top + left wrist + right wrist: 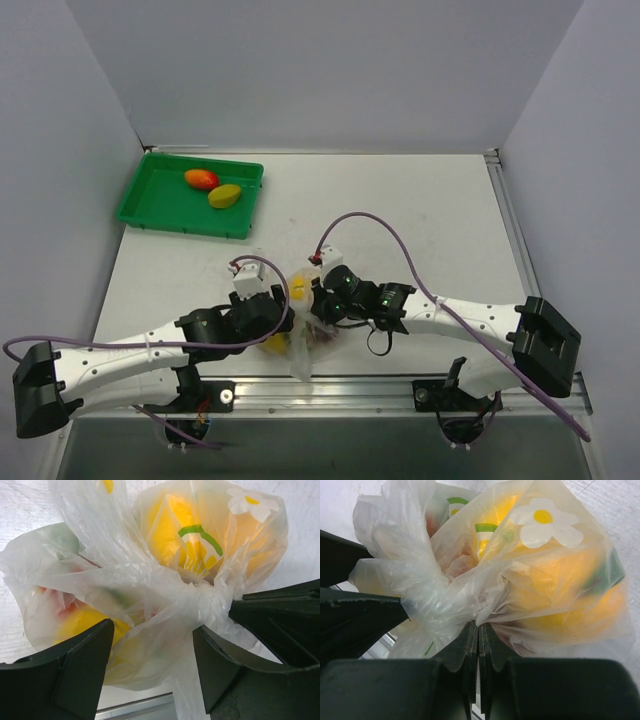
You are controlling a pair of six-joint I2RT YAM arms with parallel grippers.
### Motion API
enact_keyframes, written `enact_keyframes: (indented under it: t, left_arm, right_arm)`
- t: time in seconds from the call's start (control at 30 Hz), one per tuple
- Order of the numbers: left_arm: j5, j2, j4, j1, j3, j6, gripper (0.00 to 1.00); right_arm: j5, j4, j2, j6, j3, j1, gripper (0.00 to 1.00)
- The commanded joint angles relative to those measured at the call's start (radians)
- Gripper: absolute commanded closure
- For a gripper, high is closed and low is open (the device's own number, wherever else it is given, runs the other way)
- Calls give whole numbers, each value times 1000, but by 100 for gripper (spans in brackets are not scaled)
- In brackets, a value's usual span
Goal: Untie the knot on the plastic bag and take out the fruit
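Note:
The clear plastic bag [300, 345] with flower prints lies between both grippers near the table's front edge. Yellow and red fruit [175, 535] shows dimly through it, also in the right wrist view [570, 595]. The knot [207, 600] is a bunched twist at the bag's mouth. My right gripper [479, 626] is shut on the plastic at the knot [470, 607]; it shows from above [318, 300]. My left gripper [152, 640] is open, its fingers astride the bag's body just below the knot, and it shows from above [288, 302].
A green tray [160, 205] stands at the back left, holding a red-orange mango [201, 179] and a yellow-green mango [224, 196]. The metal rail [330, 385] of the table's front edge runs just in front of the bag.

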Motion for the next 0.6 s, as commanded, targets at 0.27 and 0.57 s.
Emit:
enact_keyframes:
  t: [0.27, 0.57]
  left_arm:
    - [-118, -53, 116, -5, -1, -32, 86]
    - [-172, -220, 27, 132, -38, 43, 100]
  right_arm:
    - [132, 77, -32, 29, -43, 40, 100]
    - [258, 8, -337, 132, -251, -216, 100]
